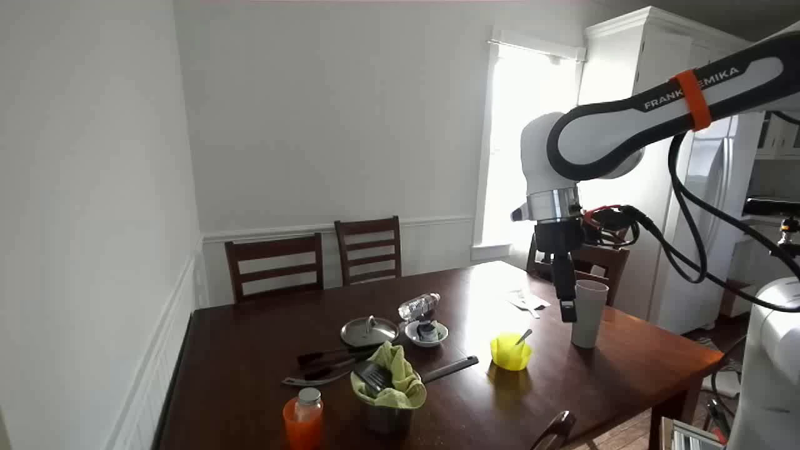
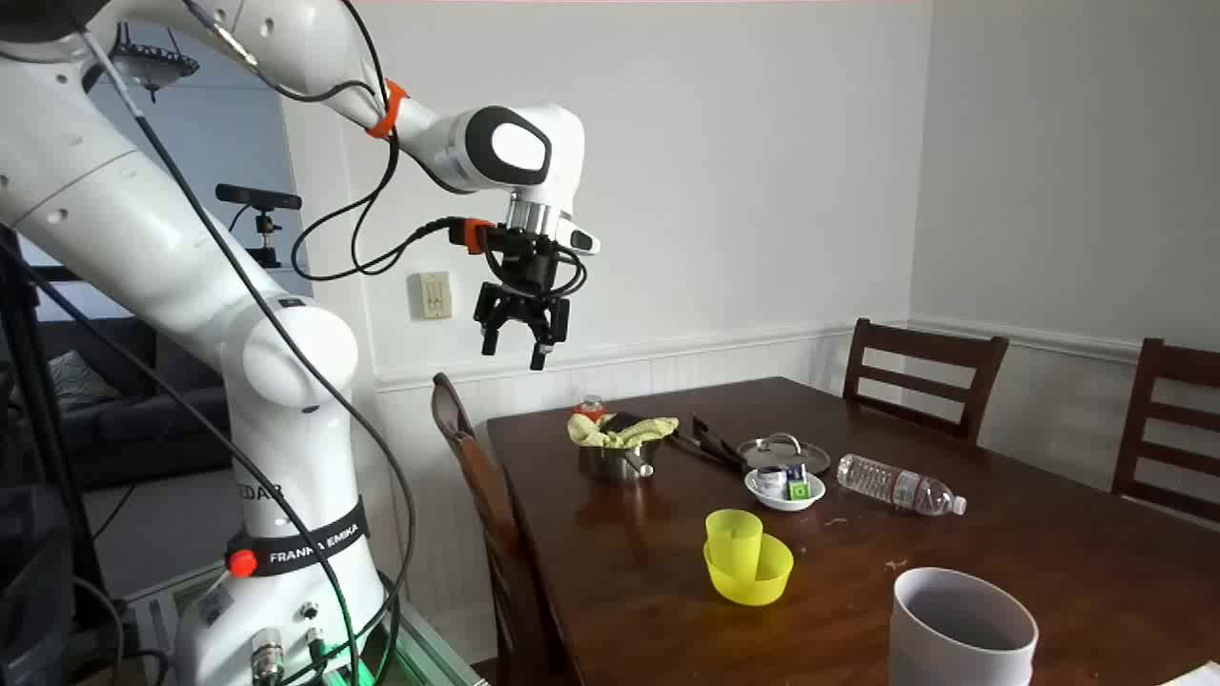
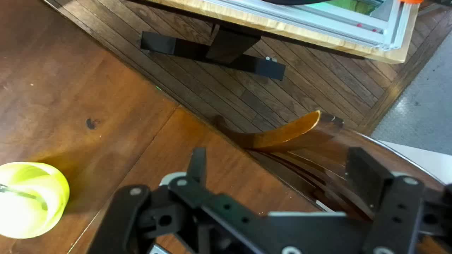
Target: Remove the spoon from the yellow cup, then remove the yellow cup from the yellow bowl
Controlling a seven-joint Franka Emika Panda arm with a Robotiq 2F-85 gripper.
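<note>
The yellow cup (image 2: 732,545) stands inside the yellow bowl (image 2: 770,577) on the table in an exterior view, toward the bowl's left side. In another exterior view the bowl (image 1: 510,357) shows with the spoon (image 1: 524,337) sticking up to the right; cup and bowl blend together there. In the wrist view the bowl (image 3: 63,197) is at the left edge, partly cut off, with the spoon (image 3: 24,194) leaning inside. I cannot tell whether it rests in cup or bowl. My gripper (image 2: 515,351) is open and empty, high above the table and away from the bowl; its fingers (image 3: 277,157) are spread.
A tall grey cup (image 1: 589,315) stands near the bowl. A pot with a green cloth (image 1: 389,390), an orange cup (image 1: 304,425), a lid (image 1: 369,331), a white bowl (image 2: 784,489) and a bottle (image 2: 901,484) are on the table. A chair (image 3: 300,132) stands at the table edge.
</note>
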